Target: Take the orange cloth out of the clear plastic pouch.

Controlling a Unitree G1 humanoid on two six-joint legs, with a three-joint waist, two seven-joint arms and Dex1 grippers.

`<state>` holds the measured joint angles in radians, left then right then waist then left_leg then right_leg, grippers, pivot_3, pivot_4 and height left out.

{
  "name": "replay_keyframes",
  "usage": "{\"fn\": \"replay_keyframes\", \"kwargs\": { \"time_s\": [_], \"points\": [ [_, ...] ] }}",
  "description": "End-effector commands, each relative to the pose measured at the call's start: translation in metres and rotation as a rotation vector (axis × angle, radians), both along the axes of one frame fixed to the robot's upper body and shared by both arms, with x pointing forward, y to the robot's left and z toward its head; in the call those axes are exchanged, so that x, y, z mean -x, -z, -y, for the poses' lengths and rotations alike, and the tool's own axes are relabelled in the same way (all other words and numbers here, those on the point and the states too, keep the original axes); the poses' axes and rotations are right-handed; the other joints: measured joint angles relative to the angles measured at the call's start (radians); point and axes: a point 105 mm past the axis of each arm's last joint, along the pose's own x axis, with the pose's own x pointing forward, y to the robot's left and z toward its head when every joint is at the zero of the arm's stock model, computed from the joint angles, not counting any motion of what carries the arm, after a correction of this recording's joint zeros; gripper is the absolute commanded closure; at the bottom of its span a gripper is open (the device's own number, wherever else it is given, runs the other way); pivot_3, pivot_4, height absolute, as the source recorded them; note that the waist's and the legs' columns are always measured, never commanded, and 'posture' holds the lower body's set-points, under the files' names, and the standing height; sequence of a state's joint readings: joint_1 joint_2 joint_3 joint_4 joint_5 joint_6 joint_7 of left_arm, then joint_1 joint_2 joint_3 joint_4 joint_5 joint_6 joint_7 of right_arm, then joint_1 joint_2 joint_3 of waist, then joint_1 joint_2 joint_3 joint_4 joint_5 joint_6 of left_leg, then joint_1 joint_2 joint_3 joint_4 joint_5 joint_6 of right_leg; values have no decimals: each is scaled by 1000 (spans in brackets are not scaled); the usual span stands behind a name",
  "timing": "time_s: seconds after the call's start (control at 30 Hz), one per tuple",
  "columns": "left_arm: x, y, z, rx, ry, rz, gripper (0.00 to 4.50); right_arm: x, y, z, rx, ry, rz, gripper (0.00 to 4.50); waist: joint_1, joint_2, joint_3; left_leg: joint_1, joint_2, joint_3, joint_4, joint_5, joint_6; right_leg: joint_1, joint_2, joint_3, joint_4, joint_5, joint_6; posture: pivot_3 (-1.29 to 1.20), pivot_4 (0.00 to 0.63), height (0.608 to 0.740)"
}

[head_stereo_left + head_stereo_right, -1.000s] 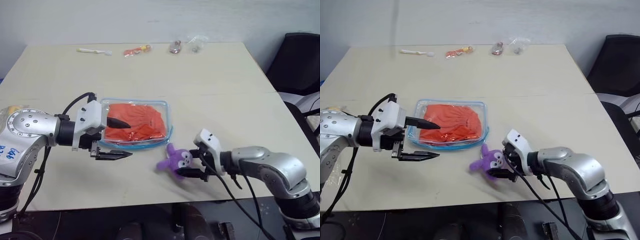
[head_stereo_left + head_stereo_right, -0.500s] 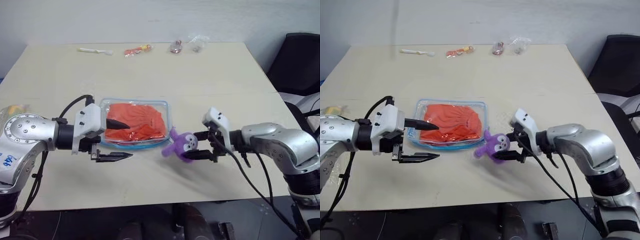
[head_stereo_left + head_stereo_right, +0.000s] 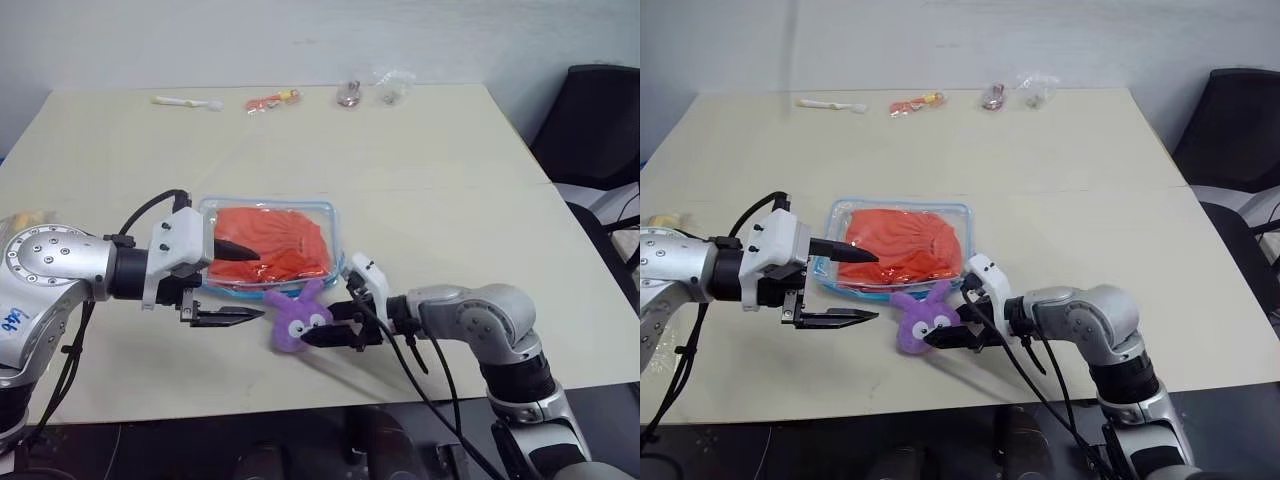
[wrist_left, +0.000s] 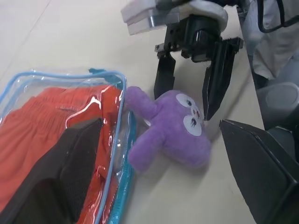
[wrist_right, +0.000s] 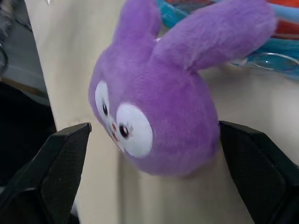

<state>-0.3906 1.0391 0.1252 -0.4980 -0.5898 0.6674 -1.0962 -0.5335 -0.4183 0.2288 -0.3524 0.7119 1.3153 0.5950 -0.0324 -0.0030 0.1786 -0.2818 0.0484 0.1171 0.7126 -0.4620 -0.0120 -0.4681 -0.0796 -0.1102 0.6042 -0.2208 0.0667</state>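
The clear plastic pouch (image 3: 336, 238) with blue trim lies flat on the table's near middle, and the orange cloth (image 3: 285, 240) is inside it. My left gripper (image 3: 258, 284) is open at the pouch's left end. One finger lies over the pouch and cloth, the other over the table in front. Whether that finger is inside the pouch I cannot tell. My right gripper (image 3: 318, 322) is open and points left, with a small purple plush toy (image 3: 295, 318) between its fingers (image 5: 51, 172). The plush rests on the table against the pouch's near edge (image 4: 117, 154).
Along the table's far edge lie a white stick-like item (image 3: 188, 101), an orange packet (image 3: 273, 99) and two small clear bags (image 3: 350, 95). A black chair (image 3: 595, 120) stands at the right. A yellowish object (image 3: 25, 218) sits by the left edge.
My right gripper swept left along the table's front, and the purple plush went with it from the right to the pouch's near edge. The left gripper stayed still.
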Motion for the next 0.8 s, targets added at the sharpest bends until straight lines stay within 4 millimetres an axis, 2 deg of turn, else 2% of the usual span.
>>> {"fn": "replay_keyframes", "kwargs": {
  "time_s": [0.03,0.2,0.27,0.37,0.43,0.53,0.67,0.73,0.8],
  "points": [
    [2,0,3,-4,27,4,253,-3,-17,24,41,18,108,19,4,0,0,0,0,0,0,0,0,0,0,0,0,0,0,0,150,740],
    [2,7,7,-2,41,3,253,-2,-48,42,56,-24,201,19,2,1,0,-1,0,-1,0,0,0,0,0,0,-1,0,0,0,150,740],
    [3,8,11,6,51,2,253,-7,-67,44,60,-58,336,19,1,1,0,-1,0,0,0,0,0,0,0,0,-1,0,0,0,150,740],
    [6,13,16,11,70,-12,253,-21,-85,41,108,-137,661,19,2,1,0,-1,0,0,0,0,0,-1,0,0,-1,0,0,0,150,740],
    [9,17,18,8,80,-23,253,-29,-83,37,145,-214,805,19,2,1,0,0,0,0,-1,0,0,0,0,0,-1,0,0,0,150,740],
    [9,19,21,18,74,-31,253,-40,-75,24,117,-297,933,19,0,0,0,0,0,1,-1,0,0,0,0,1,-2,0,0,0,150,740],
    [9,16,20,28,57,-30,253,-49,-55,15,154,-405,1045,941,-2,1,1,0,0,0,0,0,0,0,0,0,-1,0,0,0,150,740],
    [11,15,18,26,46,-31,253,-56,-49,14,171,-412,1086,1648,-2,1,1,0,0,0,1,0,0,0,0,0,-1,0,0,0,150,740],
    [12,15,16,24,36,-31,253,-63,-49,13,167,-393,1116,1648,-2,1,1,0,0,-1,2,0,0,0,0,0,-1,0,0,0,150,740]
  ]
}}
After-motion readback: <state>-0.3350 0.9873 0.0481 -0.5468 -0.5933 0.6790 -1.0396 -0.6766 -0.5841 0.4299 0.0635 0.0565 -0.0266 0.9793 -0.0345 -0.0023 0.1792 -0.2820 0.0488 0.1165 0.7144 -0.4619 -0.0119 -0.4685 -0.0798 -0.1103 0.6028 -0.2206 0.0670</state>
